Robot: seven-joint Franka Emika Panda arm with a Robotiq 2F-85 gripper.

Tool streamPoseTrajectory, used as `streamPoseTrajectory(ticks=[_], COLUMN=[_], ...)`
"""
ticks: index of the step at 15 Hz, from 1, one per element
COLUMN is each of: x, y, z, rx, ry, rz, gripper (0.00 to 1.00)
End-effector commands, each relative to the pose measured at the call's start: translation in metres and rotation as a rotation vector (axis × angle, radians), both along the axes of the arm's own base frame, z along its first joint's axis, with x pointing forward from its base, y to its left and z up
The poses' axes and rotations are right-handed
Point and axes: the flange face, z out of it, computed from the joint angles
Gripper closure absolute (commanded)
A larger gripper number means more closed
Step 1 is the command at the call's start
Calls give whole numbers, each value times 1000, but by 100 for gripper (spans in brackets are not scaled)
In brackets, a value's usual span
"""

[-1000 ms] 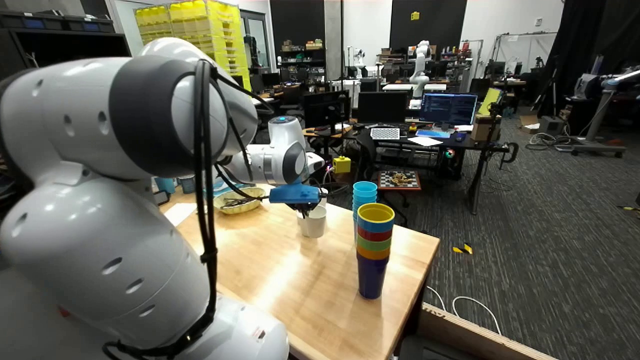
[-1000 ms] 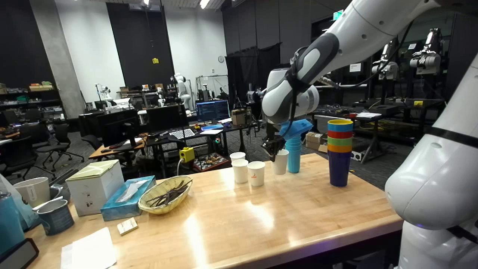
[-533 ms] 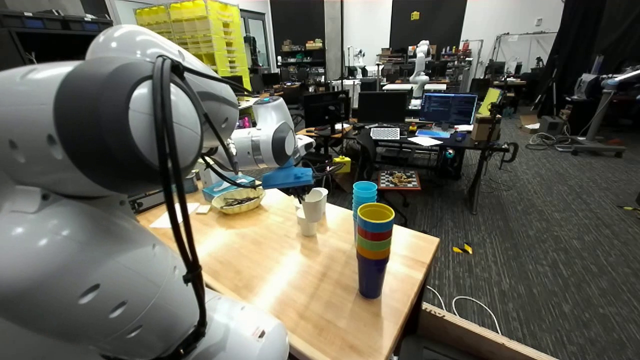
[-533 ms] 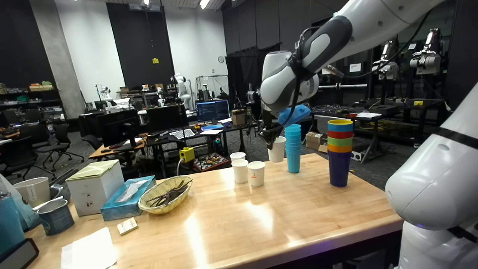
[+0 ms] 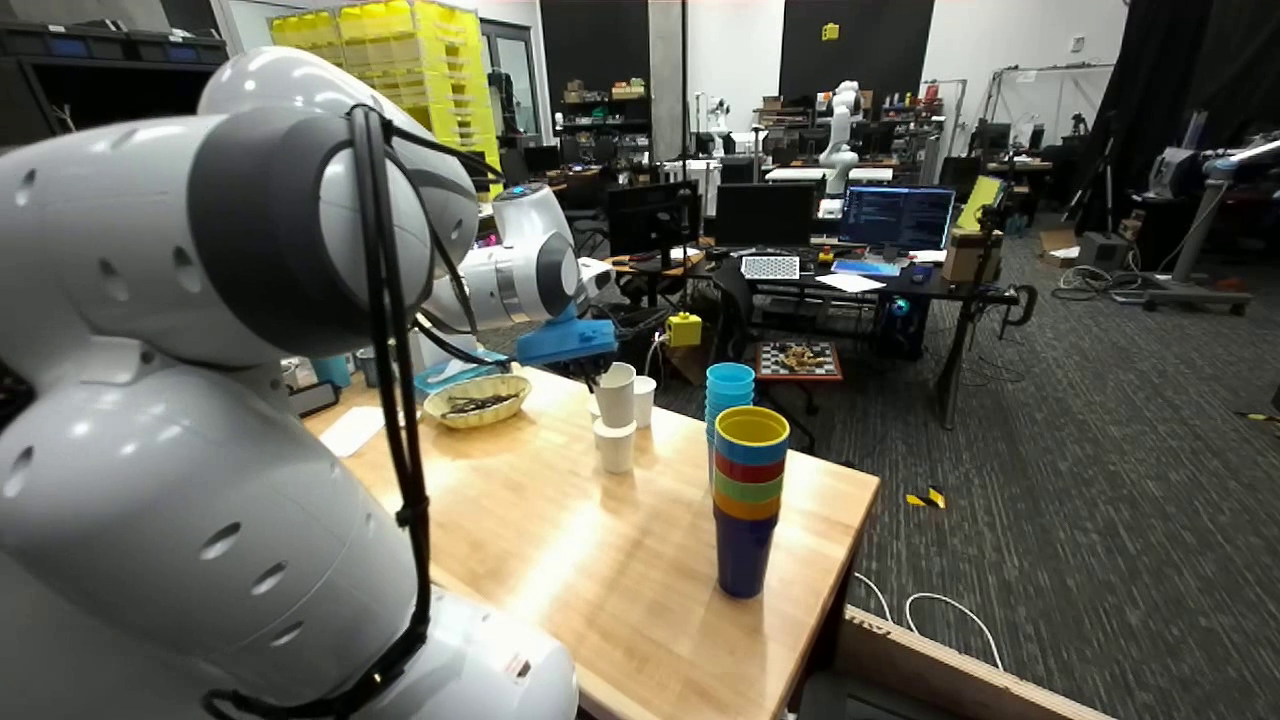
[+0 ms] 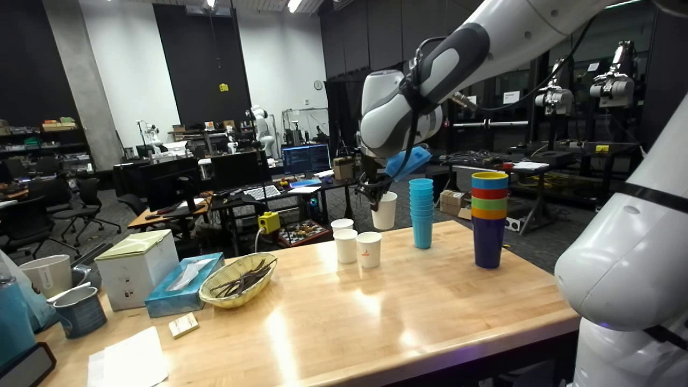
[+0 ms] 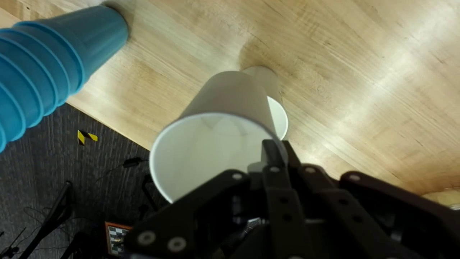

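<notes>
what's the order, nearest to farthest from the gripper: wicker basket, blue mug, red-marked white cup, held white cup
In an exterior view:
1. Held white cup: pinched at its rim in the gripper
2. Red-marked white cup: lower, on the table
3. Wicker basket: left of both cups
4. Blue mug: past the basket, near the left edge

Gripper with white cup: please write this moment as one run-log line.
gripper: shut on white cup | cup: held above table | nearby: three other white cups, blue cup stack, multicolored cup stack
</notes>
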Motion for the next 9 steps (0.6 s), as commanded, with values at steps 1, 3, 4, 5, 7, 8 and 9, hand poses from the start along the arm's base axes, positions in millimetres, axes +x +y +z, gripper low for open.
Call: streamPoseTrajectory(ticks=[1,3,4,5,7,8,9], x=[15,23,26,30,38,41,45], y=[20,28,30,32,36,37,38], z=[-2,-7,-9,-12,-14,-15,-17], rx=[-15,-15,-14,-15,-14,-14,-14], ry=[18,29,32,39,48,52,56], rz=[13,23,27,29,34,36,37], gripper=[99,99,99,99,99,99,99])
